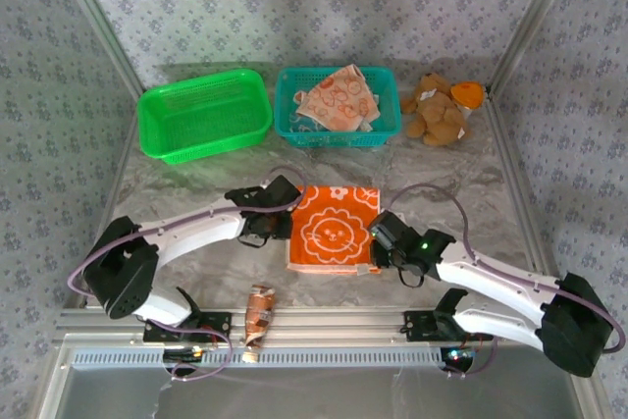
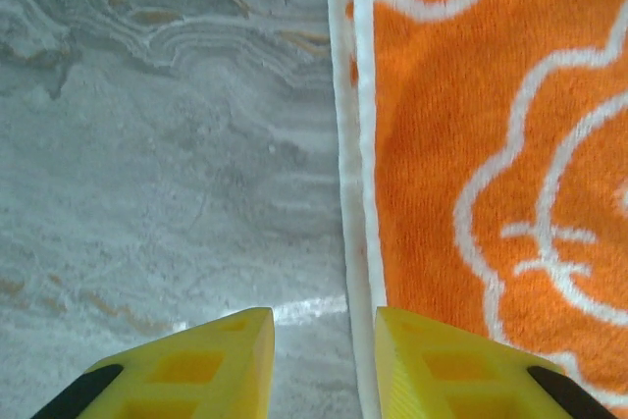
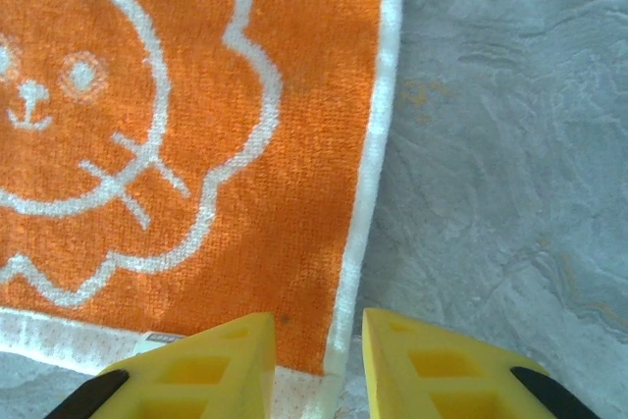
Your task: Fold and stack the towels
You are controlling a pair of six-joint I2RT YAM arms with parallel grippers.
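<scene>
The bright orange towel (image 1: 334,228) with a white lion lies flat in the middle of the table, a paler layer peeking out along its near edge. My left gripper (image 1: 282,217) sits low at the towel's left side. Its yellow fingers (image 2: 196,370) stand apart astride the white hem (image 2: 355,193), the left gripper (image 2: 324,365) open. My right gripper (image 1: 379,238) is at the near right corner, and the right gripper (image 3: 319,365) is open over the towel's white border (image 3: 378,144). A pale peach towel (image 1: 339,98) lies crumpled in the teal basket (image 1: 339,136).
A green basket (image 1: 204,115) stands at the back left beside the teal one. A brown teddy bear (image 1: 437,110) sits at the back right. A small brown wrapped item (image 1: 260,316) lies at the table's near edge between the arm bases.
</scene>
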